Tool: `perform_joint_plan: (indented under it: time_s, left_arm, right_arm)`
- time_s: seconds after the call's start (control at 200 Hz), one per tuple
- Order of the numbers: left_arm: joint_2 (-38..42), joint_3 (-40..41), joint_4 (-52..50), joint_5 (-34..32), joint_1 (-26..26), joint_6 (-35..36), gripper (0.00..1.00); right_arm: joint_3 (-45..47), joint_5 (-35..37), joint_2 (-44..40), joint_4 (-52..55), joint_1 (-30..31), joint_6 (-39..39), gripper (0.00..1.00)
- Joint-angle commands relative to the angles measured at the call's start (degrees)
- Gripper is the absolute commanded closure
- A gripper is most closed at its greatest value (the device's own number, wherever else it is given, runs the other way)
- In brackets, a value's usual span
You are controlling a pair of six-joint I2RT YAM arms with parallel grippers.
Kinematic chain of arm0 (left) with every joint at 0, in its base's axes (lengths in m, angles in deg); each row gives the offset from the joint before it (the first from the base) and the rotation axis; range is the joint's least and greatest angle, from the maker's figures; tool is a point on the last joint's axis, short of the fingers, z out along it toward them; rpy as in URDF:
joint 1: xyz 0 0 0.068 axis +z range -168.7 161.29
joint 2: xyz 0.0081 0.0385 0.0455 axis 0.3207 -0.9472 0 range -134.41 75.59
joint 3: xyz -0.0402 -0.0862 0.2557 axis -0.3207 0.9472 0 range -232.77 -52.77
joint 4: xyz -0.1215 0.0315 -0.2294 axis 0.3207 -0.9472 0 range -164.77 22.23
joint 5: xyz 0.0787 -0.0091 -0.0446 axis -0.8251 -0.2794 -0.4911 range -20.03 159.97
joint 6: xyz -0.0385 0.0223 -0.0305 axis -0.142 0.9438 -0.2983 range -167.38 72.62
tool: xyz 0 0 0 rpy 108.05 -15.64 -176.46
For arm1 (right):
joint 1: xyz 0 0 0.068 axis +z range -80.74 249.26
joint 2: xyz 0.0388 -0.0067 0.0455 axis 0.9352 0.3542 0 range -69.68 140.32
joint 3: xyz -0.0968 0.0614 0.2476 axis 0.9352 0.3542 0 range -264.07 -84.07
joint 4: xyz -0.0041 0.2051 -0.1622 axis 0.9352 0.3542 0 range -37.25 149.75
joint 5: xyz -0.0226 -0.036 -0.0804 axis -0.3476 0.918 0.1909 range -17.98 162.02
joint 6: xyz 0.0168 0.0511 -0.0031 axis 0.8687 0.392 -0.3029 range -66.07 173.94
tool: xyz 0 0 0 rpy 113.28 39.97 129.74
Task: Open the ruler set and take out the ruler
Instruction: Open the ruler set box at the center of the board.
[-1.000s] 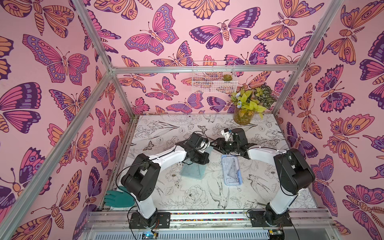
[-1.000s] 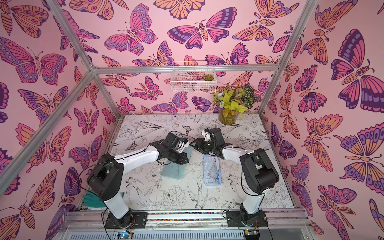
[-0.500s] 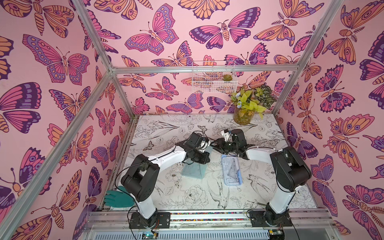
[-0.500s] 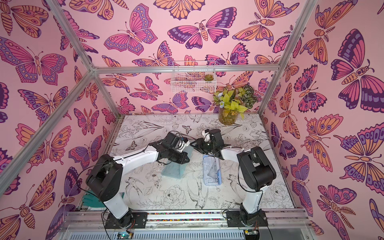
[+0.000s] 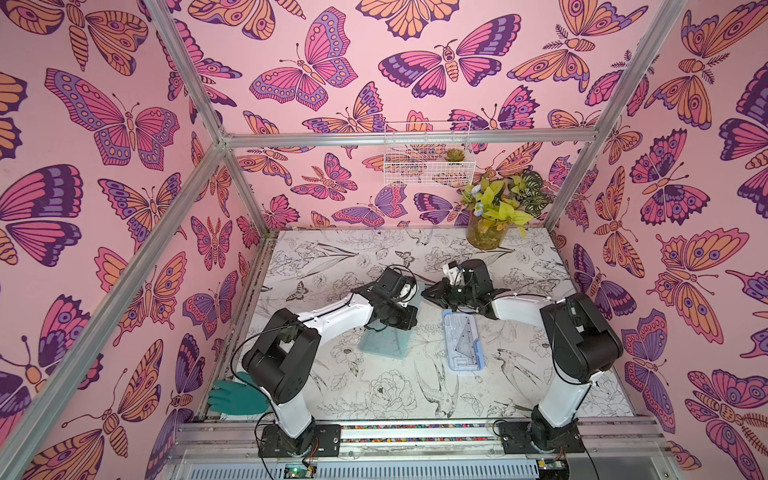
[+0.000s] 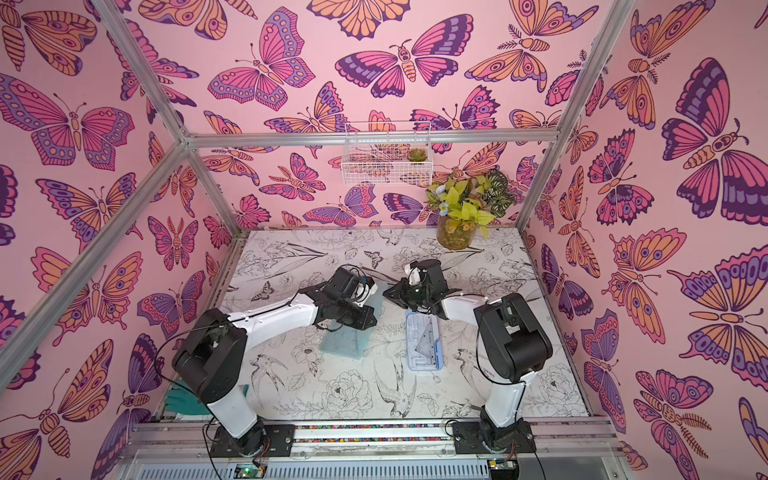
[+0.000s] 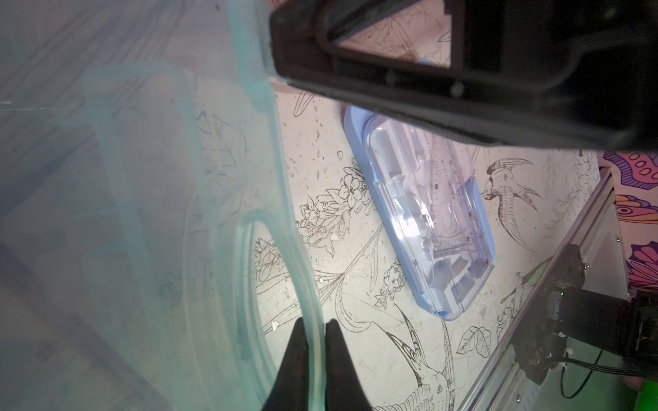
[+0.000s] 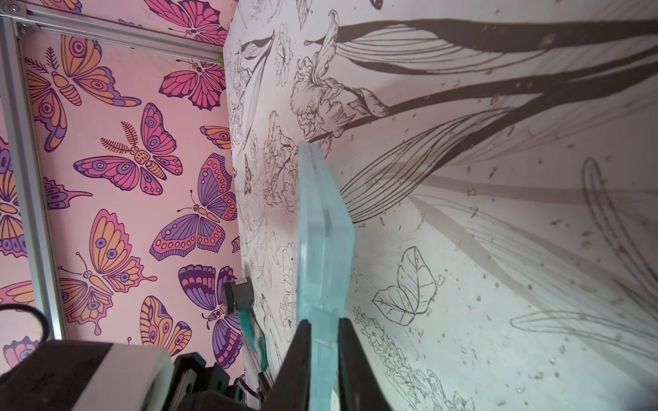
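The ruler set's blue case (image 5: 463, 340) (image 6: 424, 340) lies flat on the table's middle, right of centre. Clear rulers and a set square show inside it (image 7: 427, 213). To its left a flat translucent teal plastic sleeve (image 5: 384, 340) (image 6: 345, 343) is tilted, its near edge down on the table. My left gripper (image 5: 401, 322) (image 7: 315, 322) is shut on the sleeve's thin curved rim (image 7: 142, 213). My right gripper (image 5: 428, 291) (image 8: 324, 322) is still part open around the sleeve's far, two-layered edge (image 8: 322, 231). I cannot tell whether anything is inside the sleeve.
A potted plant (image 5: 486, 232) stands at the back right. A white wire basket (image 5: 428, 153) hangs on the back wall. A teal glove (image 5: 235, 399) lies at the front left edge, by the left arm's base.
My right gripper's jaws have narrowed around the far edge of the teal sleeve. The left gripper has kept its grip and place.
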Motion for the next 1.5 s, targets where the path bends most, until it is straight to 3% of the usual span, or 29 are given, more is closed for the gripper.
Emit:
perform_joint_plan:
  time_s: [0.0, 0.205, 0.366, 0.486, 1.492]
  left_arm:
    - [0.1, 0.6, 1.1, -1.0, -0.5, 1.0, 1.00]
    - [-0.6, 0.4, 1.0, -0.5, -0.9, 1.4, 1.00]
    - [-0.6, 0.3, 1.1, -0.4, -1.0, 1.4, 1.00]
    - [-0.8, 0.3, 1.1, -0.2, -0.9, 1.4, 1.00]
    - [-3.5, 0.3, 1.4, -0.7, -1.3, 1.0, 1.00]
  right_arm:
    - [-1.6, 0.7, 0.1, 2.2, 0.4, -1.6, 0.84]
    - [-2.1, 0.6, 0.6, 1.9, 0.4, -1.3, 0.84]
    - [-2.0, 0.0, 0.6, 0.5, 0.4, -0.5, 0.64]
    - [-1.8, -0.4, 0.7, -1.2, 0.4, 0.6, 0.60]
    - [0.8, -4.2, 0.1, -14.5, 0.5, 11.0, 0.68]
